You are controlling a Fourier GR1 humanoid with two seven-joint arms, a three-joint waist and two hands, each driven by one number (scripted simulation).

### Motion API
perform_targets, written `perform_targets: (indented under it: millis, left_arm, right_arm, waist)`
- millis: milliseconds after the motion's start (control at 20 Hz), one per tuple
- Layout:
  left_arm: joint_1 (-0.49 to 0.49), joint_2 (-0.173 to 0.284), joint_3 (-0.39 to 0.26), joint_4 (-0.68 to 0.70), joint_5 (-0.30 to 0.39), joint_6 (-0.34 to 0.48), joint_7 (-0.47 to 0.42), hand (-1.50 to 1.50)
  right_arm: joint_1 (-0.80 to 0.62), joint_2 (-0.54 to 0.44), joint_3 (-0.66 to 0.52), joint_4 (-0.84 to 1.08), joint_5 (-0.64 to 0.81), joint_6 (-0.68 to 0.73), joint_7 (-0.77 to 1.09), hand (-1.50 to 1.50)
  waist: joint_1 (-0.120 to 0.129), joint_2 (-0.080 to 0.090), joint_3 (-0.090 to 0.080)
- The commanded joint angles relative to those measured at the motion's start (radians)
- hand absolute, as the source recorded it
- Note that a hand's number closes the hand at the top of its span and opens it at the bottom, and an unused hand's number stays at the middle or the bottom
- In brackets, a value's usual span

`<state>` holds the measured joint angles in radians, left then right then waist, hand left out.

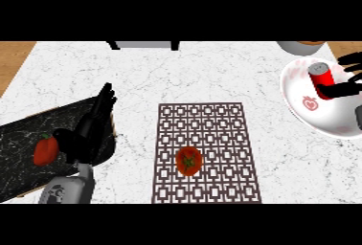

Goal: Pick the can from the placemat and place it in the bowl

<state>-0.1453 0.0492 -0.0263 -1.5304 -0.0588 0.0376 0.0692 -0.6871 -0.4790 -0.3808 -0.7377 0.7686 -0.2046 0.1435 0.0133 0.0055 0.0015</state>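
- While the right hand [344, 81] reaches in from the right edge, its black fingers are open and spread beside the red can [322, 79], letting it go at the bowl [305, 114].
- Can: red body, grey top, tilted a bit, sits within the bowl's outline at its far part; whether it touches the bowl's inside or is just above it, can't tell.
- Bowl: white, with a small red fruit mark inside, far right of the counter [184, 72], partly cut off by the right edge.
- Placemat [209, 119]: dark brown lattice pattern, middle of the counter, near side. Well apart from the bowl, to its left.
- On the placemat, a tomato [189, 160] with a green stem, in the near-left part of the mat. The can is off the mat.
- Left hand [99, 112]: open, fingers straight and pointing far, resting at the left over the edge of a black marbled board [28, 139]. Grey forearm comes in from the near edge below it. Holds nothing.
- Red pepper [46, 150] lies on the black board, just left of the left wrist.
- Counter is white marble; wood floor shows at the far left and far right corners.
- At the far edge, a grey object with dark legs, cut off; can't tell what it is.
- Another round grey-white thing at the far right corner, past the bowl, mostly out of view.
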Motion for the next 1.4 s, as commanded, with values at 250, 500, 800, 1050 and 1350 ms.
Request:
perform_targets:
  millis: [250,500,800,1050,1350]
  left_arm:
    - [0.028,-0.031,-0.024,-0.018,-0.01,0.015,-0.002,0.0]
    - [-0.009,-0.003,0.016,0.01,0.004,0.006,0.007,0.0]
    - [-0.015,0.002,0.014,0.013,-0.006,0.003,0.009,0.0]
    - [0.008,0.002,0.008,-0.064,-0.011,0.019,0.059,0.0]
    - [0.001,-0.011,0.009,-0.024,-0.013,0.022,0.041,0.0]
  right_arm:
    - [-0.029,0.0,-0.122,0.093,-0.196,-0.004,-0.291,-1.5]
    - [-0.012,0.004,-0.157,-0.027,-0.265,-0.056,-0.326,-1.5]
    - [0.071,-0.015,-0.222,-0.162,-0.419,0.062,-0.231,-1.5]
    - [0.204,-0.009,-0.287,-0.304,-0.563,0.164,-0.218,-1.5]
    - [0.382,0.013,-0.315,-0.489,-0.702,0.293,-0.209,-1.5]
  waist:
    - [0.0,-0.001,0.0]
    - [-0.013,-0.006,-0.001]
    - [-0.022,-0.009,-0.002]
    - [-0.027,-0.011,-0.002]
    - [-0.023,-0.008,-0.002]
